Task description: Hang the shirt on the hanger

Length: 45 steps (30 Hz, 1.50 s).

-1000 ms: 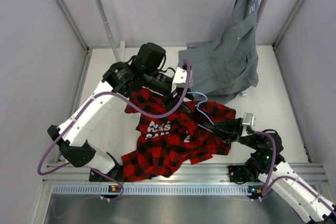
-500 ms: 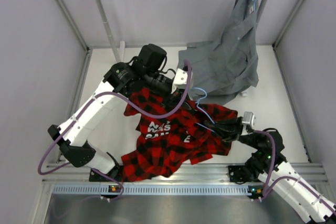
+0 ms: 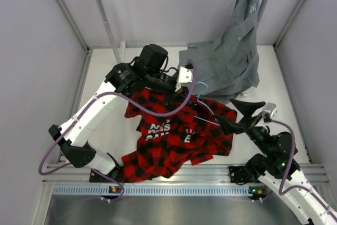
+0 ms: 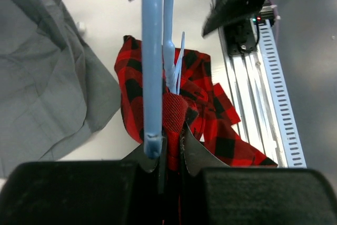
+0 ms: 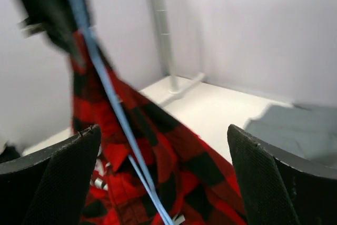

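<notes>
Shirt: the shirt (image 3: 168,148) is seen crumpled on the desk (image 3: 279,93), centre-near, with its far edge lifted.
Left gripper: the left gripper (image 4: 171,148) is clamped on the hanger (image 4: 152,67) together with a fold of red fabric.
Right gripper: the right gripper (image 3: 226,111) is held wide apart, empty, at the shirt's right edge.
Done: the hanger is judged partly fed into the shirt.
Left: the shoulders are not yet seated.
Change: earlier the right gripper was closed at the shirt's right edge; it is now raised and opened.

Both arms had white shells with black joints, the left arm (image 3: 90,112) and the right arm (image 3: 295,199) alike. A purple cable (image 3: 110,94) looped along each. The right gripper (image 5: 163,130) had black, wedge-shaped, finely textured fingers (image 5: 50,180).
</notes>
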### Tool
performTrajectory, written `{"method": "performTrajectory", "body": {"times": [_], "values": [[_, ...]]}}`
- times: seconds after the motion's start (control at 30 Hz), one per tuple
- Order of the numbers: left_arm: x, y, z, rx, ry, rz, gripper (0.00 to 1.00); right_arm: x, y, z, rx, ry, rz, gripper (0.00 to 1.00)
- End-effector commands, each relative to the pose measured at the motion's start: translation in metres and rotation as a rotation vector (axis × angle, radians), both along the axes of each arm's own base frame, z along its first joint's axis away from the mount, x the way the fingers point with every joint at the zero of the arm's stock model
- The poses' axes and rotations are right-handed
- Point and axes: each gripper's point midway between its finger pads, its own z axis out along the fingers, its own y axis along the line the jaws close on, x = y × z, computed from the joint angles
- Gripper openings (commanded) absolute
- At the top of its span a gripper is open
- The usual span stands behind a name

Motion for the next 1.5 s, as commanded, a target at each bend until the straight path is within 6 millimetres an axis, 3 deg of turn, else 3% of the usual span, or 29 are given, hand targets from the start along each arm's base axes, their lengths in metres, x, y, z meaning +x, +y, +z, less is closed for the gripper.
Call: {"method": "performTrajectory", "body": {"times": [0.0, 0.03, 0.1, 0.27, 0.4, 0.57, 0.83, 1.13, 1.33, 1.43, 1.47], "values": [[0.023, -0.006, 0.012, -0.040, -0.068, 0.102, 0.00, 0.035, -0.052, -0.020, 0.147, 0.344, -0.325, 0.99], [0.030, -0.005, 0.011, -0.031, -0.087, 0.137, 0.00, 0.036, -0.056, -0.032, 0.129, 0.398, -0.352, 0.99], [0.038, -0.004, 0.011, -0.024, -0.084, 0.188, 0.00, 0.036, -0.063, -0.034, 0.200, 0.464, -0.377, 0.99], [0.070, 0.000, 0.010, 0.002, -0.081, 0.397, 0.00, 0.020, -0.037, -0.039, 0.231, 0.491, -0.198, 0.99], [0.083, 0.003, 0.019, -0.033, -0.029, 0.539, 0.00, 0.023, -0.012, -0.055, 0.224, 0.556, -0.104, 0.86], [0.078, 0.010, 0.039, -0.112, -0.015, 0.584, 0.00, 0.033, 0.029, -0.089, 0.187, 0.656, 0.025, 0.63], [0.065, 0.015, 0.047, -0.163, 0.026, 0.584, 0.00, 0.053, 0.028, -0.074, 0.219, 0.553, -0.025, 0.61], [0.061, 0.013, 0.041, -0.200, 0.065, 0.586, 0.00, 0.064, 0.040, -0.097, 0.215, 0.617, -0.022, 0.54], [0.057, 0.011, 0.040, -0.204, 0.073, 0.569, 0.00, 0.072, 0.036, -0.094, 0.211, 0.581, -0.064, 0.37], [0.058, 0.014, 0.043, -0.214, 0.064, 0.581, 0.00, 0.077, 0.034, -0.095, 0.208, 0.575, -0.089, 0.05], [0.058, 0.016, 0.044, -0.217, 0.060, 0.590, 0.00, 0.078, 0.033, -0.096, 0.207, 0.576, -0.096, 0.00]]}}
